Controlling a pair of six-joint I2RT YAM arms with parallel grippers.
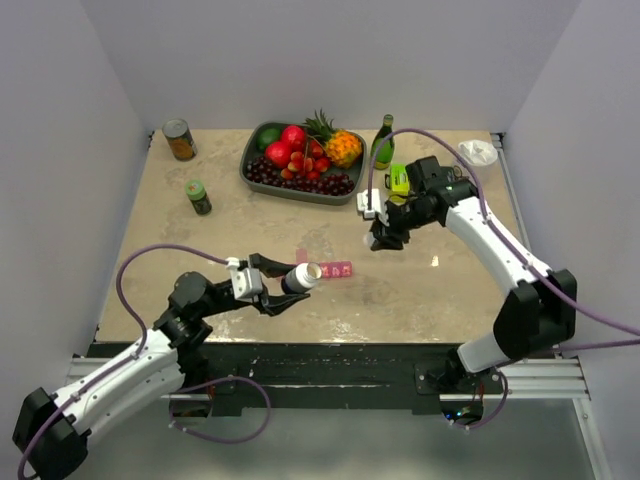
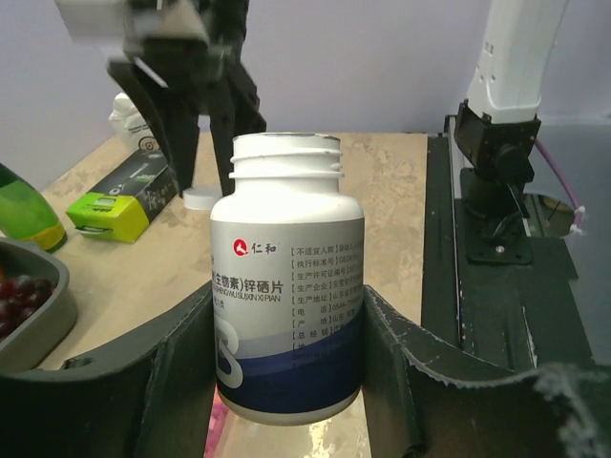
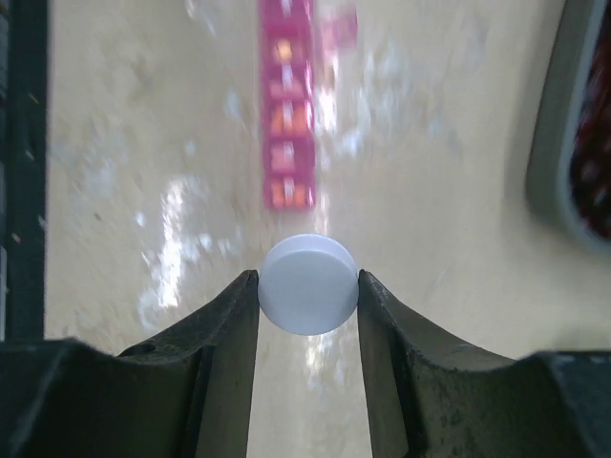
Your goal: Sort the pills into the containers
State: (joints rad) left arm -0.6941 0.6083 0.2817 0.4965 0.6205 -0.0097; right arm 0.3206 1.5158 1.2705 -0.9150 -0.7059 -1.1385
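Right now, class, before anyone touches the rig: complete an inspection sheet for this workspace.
Surface: beige tabletop, glare patches.
Job's things: pink pill organiser flat mid-table; white pill bottle uncapped; white cap off.
Clutter: fruit tray, tin can, green-capped jar, green bottle, green box.
Tools: left tool shut on white pill bottle; right tool shut on white cap.
Cables: purple cables loop from both arms.
Surroundings: plain walls on three sides.

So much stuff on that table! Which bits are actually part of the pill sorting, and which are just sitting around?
Part of the job: white pill bottle, white cap, pink pill organiser.
Just lying about: fruit tray, tin can, green-capped jar, green glass bottle, green box.
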